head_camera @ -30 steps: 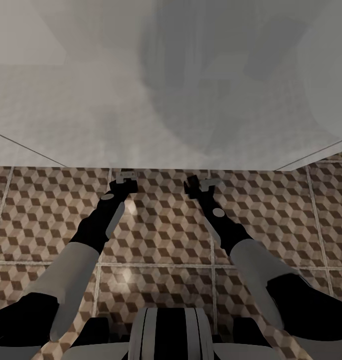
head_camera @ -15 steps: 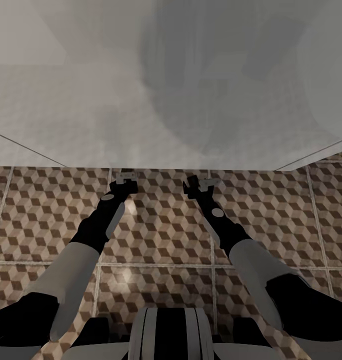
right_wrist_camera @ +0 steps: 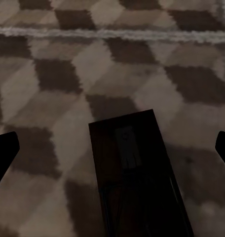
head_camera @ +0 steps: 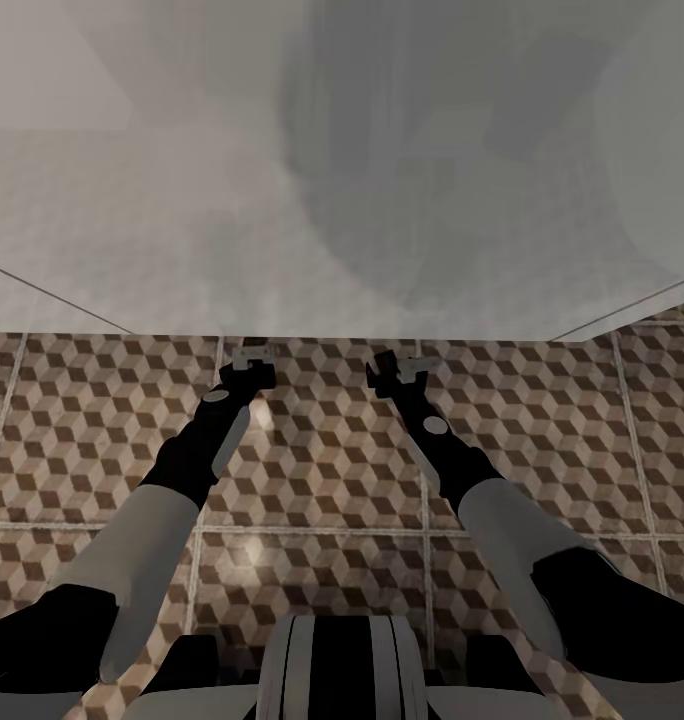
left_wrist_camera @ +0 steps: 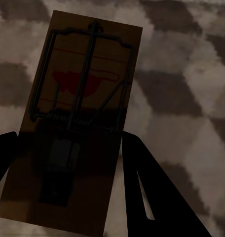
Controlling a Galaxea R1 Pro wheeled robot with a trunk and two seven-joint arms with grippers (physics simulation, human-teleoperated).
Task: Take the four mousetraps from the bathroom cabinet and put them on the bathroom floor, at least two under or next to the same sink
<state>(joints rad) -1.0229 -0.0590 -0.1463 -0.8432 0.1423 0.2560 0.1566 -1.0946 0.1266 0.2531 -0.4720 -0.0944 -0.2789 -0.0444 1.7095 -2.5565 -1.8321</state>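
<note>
One mousetrap (left_wrist_camera: 75,128), tan board with dark wire bar and spring, sits between the left gripper's (head_camera: 253,357) dark fingers (left_wrist_camera: 152,192); whether they are pinching it or it lies on the tiles below, cannot tell. A second mousetrap (right_wrist_camera: 137,173), dark and shadowed, shows between the right gripper's (head_camera: 397,368) widely spread fingertips (right_wrist_camera: 4,150), which are apart from it, so that claw is released. Below both is the bathroom floor (head_camera: 322,470), cube-patterned brown and beige tiles with pale grout. Both arms reach forward and down toward the edge of a large white surface (head_camera: 282,250) ahead, blurred.
</note>
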